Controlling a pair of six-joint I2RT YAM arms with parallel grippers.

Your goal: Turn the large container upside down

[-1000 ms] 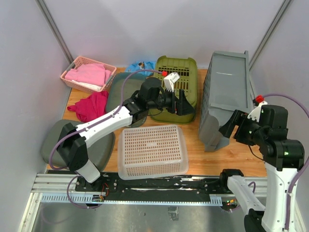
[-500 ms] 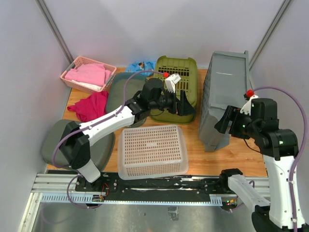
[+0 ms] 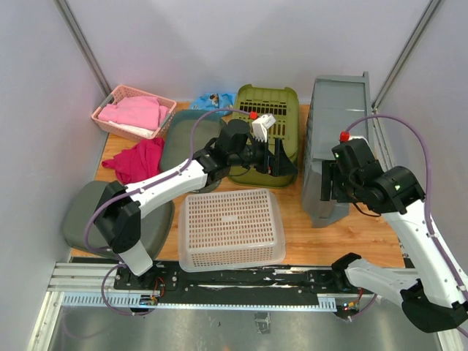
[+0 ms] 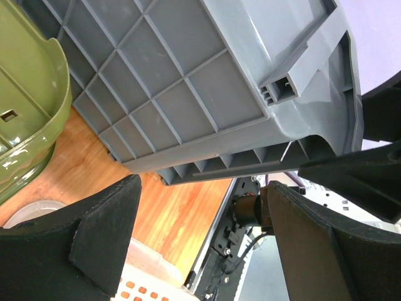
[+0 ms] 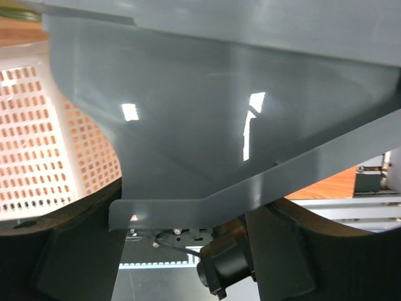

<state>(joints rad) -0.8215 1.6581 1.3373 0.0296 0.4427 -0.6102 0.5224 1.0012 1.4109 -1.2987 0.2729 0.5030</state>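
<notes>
Evidently we are mid-flip: the large container [image 3: 340,139] is standing on edge on the desk [image 3: 365,238], just right of the olive-green bin [image 3: 272,110]. Its grid-ribbed underside is facing that bin and its mouth is facing away. Our right end effector [image 3: 330,183] is sitting at the container's end nearer us than the bin, with its fingers straddling the rim lip. Whether they are actually pinching the lip we cannot tell. Our left end effector [image 3: 285,157] is hovering spread wide in the gap between bin and underside, gripping nothing. To do this well, we are judging that the right arm should be rolling the top edge away from the bin so the mouth goes down. Meanwhile the left should be pushing flat on the ribs, high up. We are watching for the bottom edge skidding toward the bin, and for the lip slipping out.
</notes>
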